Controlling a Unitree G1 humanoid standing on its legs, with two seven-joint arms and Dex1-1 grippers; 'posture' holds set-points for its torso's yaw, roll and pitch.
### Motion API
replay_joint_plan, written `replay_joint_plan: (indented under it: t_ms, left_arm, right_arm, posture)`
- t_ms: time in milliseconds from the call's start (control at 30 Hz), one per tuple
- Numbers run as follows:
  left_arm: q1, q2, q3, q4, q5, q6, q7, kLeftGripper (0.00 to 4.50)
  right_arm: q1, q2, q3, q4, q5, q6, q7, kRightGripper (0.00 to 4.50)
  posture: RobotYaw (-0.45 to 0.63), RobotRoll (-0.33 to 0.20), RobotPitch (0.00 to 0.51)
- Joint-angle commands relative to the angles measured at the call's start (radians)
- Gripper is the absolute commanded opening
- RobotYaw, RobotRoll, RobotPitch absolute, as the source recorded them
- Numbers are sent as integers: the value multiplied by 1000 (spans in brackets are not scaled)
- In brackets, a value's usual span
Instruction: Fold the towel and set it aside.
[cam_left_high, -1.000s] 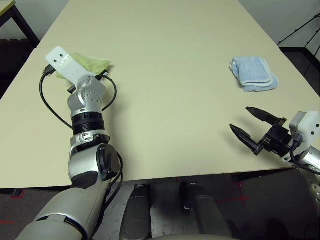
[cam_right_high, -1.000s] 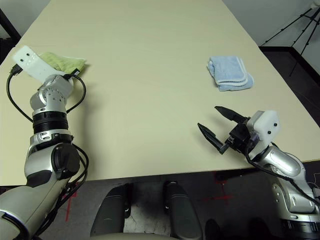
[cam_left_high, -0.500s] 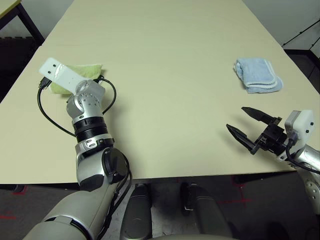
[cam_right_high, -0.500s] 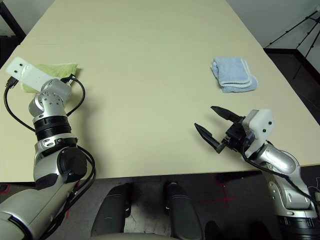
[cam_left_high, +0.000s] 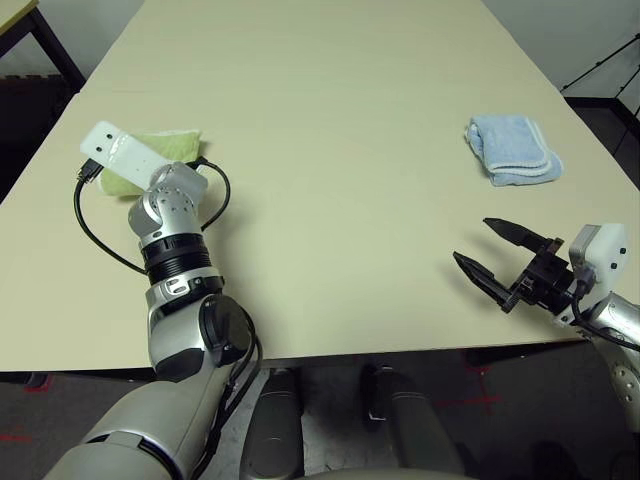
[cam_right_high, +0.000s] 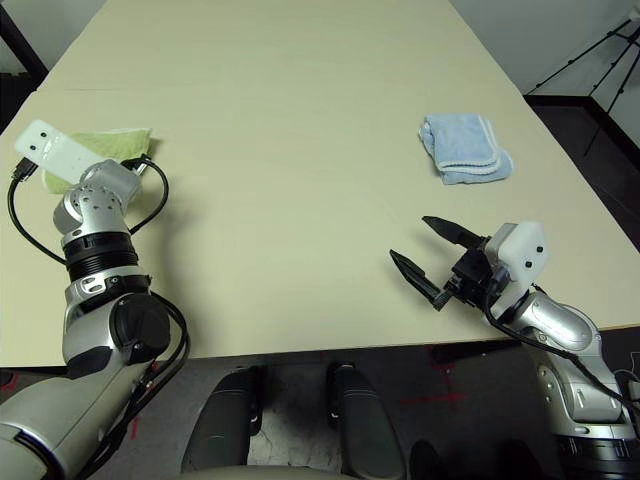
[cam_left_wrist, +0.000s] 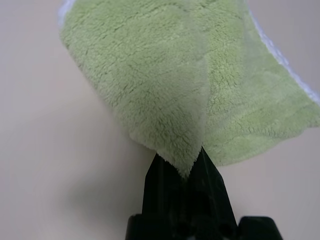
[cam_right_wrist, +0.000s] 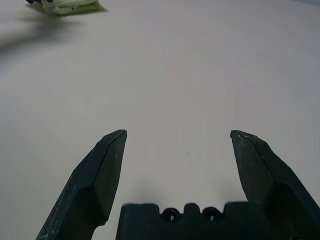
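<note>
Pale beige, the counter (cam_left_high: 330, 120) carries the folded light green terry towel (cam_left_high: 165, 145) near its left edge, where the left gripper (cam_left_wrist: 182, 167) has its jaws pinched on a corner of the cloth. Well apart on the right lies a small folded pale blue towel (cam_left_high: 513, 150), while the right gripper (cam_left_high: 492, 255) hovers near the counter's front edge with its jaws spread wide, holding nothing.

Blue towel (cam_left_high: 513, 149), folded, white edging, lies flat on the right side of the beige surface (cam_left_high: 330, 120). Dark floor around the surface; tripod legs (cam_right_high: 590, 52) at far right; black furniture leg (cam_left_high: 45, 45) at far left.
</note>
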Motion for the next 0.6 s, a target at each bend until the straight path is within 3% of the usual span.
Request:
replay_joint_plan:
  t_ms: [33, 200, 333, 600]
  left_arm:
    - [1, 17, -7, 29, 17, 16, 5, 16]
    - [-4, 27, -13, 50, 15, 23, -3, 16]
    - [-7, 18, -10, 49, 7, 29, 3, 1237]
    - [-17, 3, -1, 16, -8, 53, 28, 4395]
  right_arm:
    - [9, -6, -6, -6, 9, 9, 2, 4500]
    - [10, -4, -4, -6, 8, 8, 3, 4500]
    - [11, -4, -6, -6, 9, 8, 3, 4500]
    - [5, -4, -2, 1, 11, 7, 8, 4500]
  posture:
    - [51, 0, 200]
    - [47, 0, 201]
    - [47, 0, 201]
    - [55, 0, 199]
